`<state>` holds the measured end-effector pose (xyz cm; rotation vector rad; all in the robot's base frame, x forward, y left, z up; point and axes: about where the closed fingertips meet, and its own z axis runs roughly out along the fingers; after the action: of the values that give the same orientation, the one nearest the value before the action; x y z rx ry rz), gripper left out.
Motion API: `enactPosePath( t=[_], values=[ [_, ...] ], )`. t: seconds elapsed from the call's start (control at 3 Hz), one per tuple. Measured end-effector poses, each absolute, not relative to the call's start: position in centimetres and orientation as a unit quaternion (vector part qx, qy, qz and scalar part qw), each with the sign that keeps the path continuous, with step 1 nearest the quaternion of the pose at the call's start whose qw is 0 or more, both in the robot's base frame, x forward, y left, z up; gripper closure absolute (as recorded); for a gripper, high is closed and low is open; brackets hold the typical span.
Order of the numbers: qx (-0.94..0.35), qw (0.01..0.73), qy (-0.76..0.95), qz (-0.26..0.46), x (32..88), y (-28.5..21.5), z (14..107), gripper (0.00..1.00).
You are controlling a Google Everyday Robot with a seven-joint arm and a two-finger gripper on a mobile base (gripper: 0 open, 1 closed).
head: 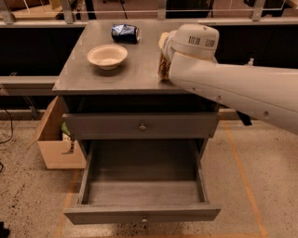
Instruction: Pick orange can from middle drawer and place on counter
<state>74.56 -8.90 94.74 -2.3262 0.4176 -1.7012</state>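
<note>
Big white arm (233,88) reaches in over the counter's (135,69) right side. The middle drawer (144,193) below the counter hangs pulled out. A cream bowl (107,56) sits counter-left, with a crushed blue can (125,32) near the counter's back edge. The orange can (163,67) is counter-right, tucked against the gripper (164,42); can't tell if it's gripped.

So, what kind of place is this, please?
Probably a robot test lab or workshop, not a home: speckled floor with orange tape lines, a cardboard box beside the cabinet, metal railings behind. The claw is above the counter, at the orange can.
</note>
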Motion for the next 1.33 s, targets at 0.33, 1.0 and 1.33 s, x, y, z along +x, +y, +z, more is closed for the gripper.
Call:
enactPosePath(
  t=[0.33,1.0,1.33],
  values=[
    [-0.789,0.11,0.139,-0.588,74.7,-8.8,94.7,0.05],
    [-0.785,0.099,0.144,-0.594,74.6,-9.1,94.5,0.0],
    [-0.766,0.099,0.178,-0.609,74.2,-10.7,96.0,0.0]
  ],
)
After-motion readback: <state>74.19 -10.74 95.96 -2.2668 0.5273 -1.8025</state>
